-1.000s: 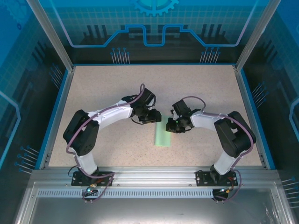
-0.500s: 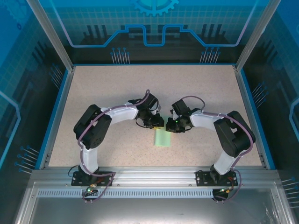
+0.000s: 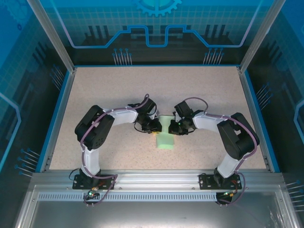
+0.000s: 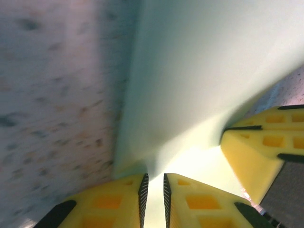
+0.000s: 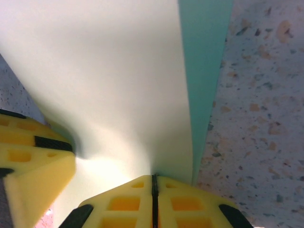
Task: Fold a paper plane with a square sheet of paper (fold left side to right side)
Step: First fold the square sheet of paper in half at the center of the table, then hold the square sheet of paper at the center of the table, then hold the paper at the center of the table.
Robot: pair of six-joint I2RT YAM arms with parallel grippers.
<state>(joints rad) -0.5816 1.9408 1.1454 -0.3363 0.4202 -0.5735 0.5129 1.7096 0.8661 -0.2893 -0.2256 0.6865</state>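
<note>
The square sheet of paper (image 3: 165,137), pale mint green and folded into a narrow strip, lies at the table's middle with its far end raised between both grippers. In the left wrist view the paper (image 4: 199,71) runs down into my left gripper (image 4: 155,199). Its yellow jaws stand a narrow slit apart, with the paper's edge in the slit. My right gripper (image 5: 154,199) is shut on the paper (image 5: 109,80) near its open right edges. From above, the left gripper (image 3: 155,127) and right gripper (image 3: 174,127) face each other across the strip.
The speckled tabletop (image 3: 109,90) has a raised blue rim (image 3: 61,114). The right gripper's fingers (image 4: 261,152) appear in the left wrist view, and the left gripper's fingers (image 5: 28,156) appear in the right wrist view, a few centimetres apart.
My left gripper came down and in onto the paper's left edge, and its jaws narrowed to a slit. More of the paper's far end shows between the grippers. The right arm has not moved.
</note>
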